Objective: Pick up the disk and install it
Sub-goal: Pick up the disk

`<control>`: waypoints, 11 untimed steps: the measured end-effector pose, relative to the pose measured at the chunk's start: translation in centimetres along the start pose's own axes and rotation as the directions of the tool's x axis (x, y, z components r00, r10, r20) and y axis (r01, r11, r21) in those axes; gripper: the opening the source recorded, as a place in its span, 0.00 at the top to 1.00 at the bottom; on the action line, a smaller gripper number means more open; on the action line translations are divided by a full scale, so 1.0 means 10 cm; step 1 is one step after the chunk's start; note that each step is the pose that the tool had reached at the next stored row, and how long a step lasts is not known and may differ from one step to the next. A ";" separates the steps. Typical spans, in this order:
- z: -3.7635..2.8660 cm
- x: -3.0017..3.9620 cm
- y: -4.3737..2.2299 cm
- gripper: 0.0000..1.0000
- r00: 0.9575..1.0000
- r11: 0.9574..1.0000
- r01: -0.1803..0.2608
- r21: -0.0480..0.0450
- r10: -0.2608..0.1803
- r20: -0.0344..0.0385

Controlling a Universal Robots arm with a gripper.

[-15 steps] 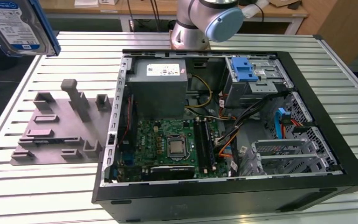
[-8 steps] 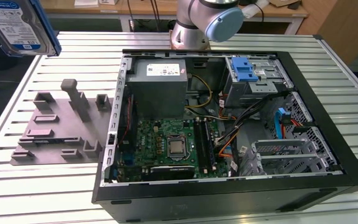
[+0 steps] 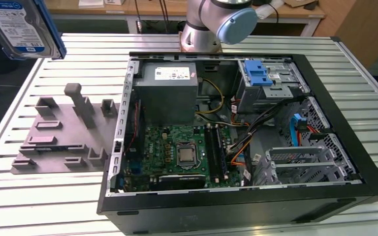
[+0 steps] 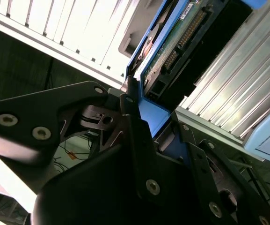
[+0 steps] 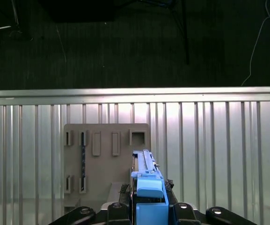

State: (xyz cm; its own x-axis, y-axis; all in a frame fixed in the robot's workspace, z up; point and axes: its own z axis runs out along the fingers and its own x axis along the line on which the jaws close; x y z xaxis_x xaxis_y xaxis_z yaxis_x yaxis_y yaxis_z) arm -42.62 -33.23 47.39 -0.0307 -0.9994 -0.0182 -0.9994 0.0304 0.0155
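Objects counted: one disk, one fixture plate, one computer case, one arm.

- Disk: a flat silver hard drive in a blue plastic carrier frame (image 3: 18, 24), held aloft at the exterior view's upper left. It hangs above the slatted aluminium table (image 3: 57, 196), well apart from the case. One blue-and-white label faces the camera; its print is not recorded.
- Black gripper (image 4: 149, 117): its fingers (image 4: 134, 126) pinch the carrier's blue edge from both sides. The first wrist view shows the drive (image 5: 146, 173) edge-on between them.
- Grey plastic fixture plate (image 5: 106, 159): below the drive, with one row of four narrow slots and one square recess.
- Open black computer case (image 3: 241, 211) lies on its side. Inside are:
  - one grey power-supply box (image 3: 166, 98) with one white sticker (image 3: 169, 73);
  - one green motherboard (image 3: 175, 152);
  - one blue ribbed latch (image 3: 258, 73).
- Grey arm segment with a blue cap (image 3: 215, 19): behind the case.
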 end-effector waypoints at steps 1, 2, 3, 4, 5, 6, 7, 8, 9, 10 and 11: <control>0.000 0.000 -0.003 0.64 1.000 1.000 0.000 0.000 0.000 0.000; 0.000 0.000 -0.006 0.64 1.000 1.000 0.000 0.000 0.000 0.000; -0.001 -0.001 -0.009 0.64 1.000 1.000 0.000 0.000 0.000 0.000; 0.000 -0.001 -0.012 0.64 1.000 1.000 0.000 0.000 0.000 0.000; 0.000 -0.001 -0.014 0.64 1.000 1.000 0.000 0.000 0.000 0.000; 0.000 -0.001 -0.016 0.64 1.000 1.000 0.000 0.000 0.000 0.000; 0.000 -0.001 -0.018 0.64 1.000 1.000 0.000 0.000 0.000 0.000; 0.000 0.000 -0.020 0.64 1.000 1.000 0.000 0.000 0.000 0.000; 0.000 -0.001 -0.022 0.64 1.000 1.000 0.000 0.000 0.000 0.000; -0.001 -0.001 -0.024 0.64 1.000 1.000 0.000 0.000 0.000 0.000; -0.001 -0.001 -0.026 0.64 1.000 1.000 0.000 0.000 0.000 0.000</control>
State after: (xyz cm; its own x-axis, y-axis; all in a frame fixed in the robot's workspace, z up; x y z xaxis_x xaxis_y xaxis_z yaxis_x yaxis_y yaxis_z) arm -42.36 -33.23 47.39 -0.0307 -0.9994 -0.0181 -0.9994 0.0304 0.0156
